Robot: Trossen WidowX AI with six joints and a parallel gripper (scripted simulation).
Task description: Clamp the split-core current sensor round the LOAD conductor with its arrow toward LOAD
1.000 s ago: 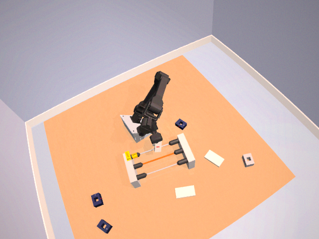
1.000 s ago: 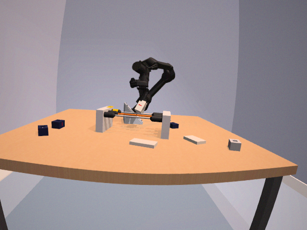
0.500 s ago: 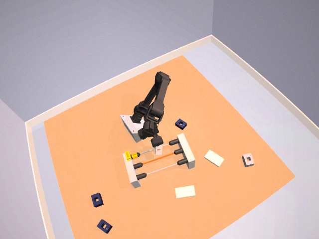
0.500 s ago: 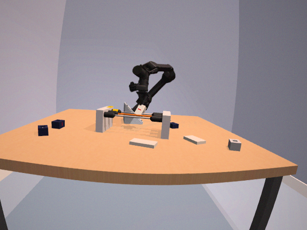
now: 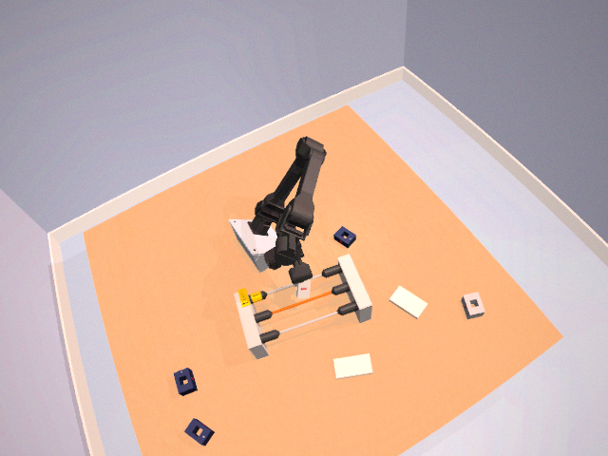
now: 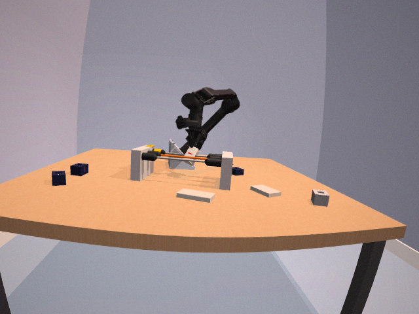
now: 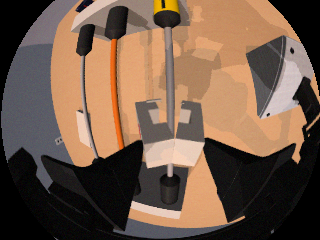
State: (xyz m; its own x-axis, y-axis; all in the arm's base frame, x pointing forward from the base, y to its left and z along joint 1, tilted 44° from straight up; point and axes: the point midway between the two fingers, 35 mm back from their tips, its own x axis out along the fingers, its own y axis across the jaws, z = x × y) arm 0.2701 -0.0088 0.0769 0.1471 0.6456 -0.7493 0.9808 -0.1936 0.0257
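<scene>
The open split-core sensor (image 5: 303, 290) (image 6: 191, 152) (image 7: 191, 131) is light grey and white, with a red arrow on its side pointing toward the LOAD end. My gripper (image 7: 174, 144) is shut on it, one finger on each side. The LOAD conductor (image 5: 281, 289) (image 7: 169, 65) is a grey rod running from the yellow LOAD marker (image 5: 243, 297) (image 6: 150, 146). In the wrist view the rod lines up with the gap between the two spread halves and shows again beyond them. The sensor's body hides part of the rod; how deep the rod sits in the mouth I cannot tell.
An orange conductor (image 5: 301, 302) (image 7: 115, 75) and another grey one (image 5: 307, 324) (image 7: 84, 85) run alongside, between two grey end blocks (image 5: 354, 289) (image 5: 249, 324). Several dark blue blocks, a grey block (image 5: 466, 311) (image 6: 320, 199) and two white slabs (image 5: 408, 301) (image 5: 352, 366) lie around the rack.
</scene>
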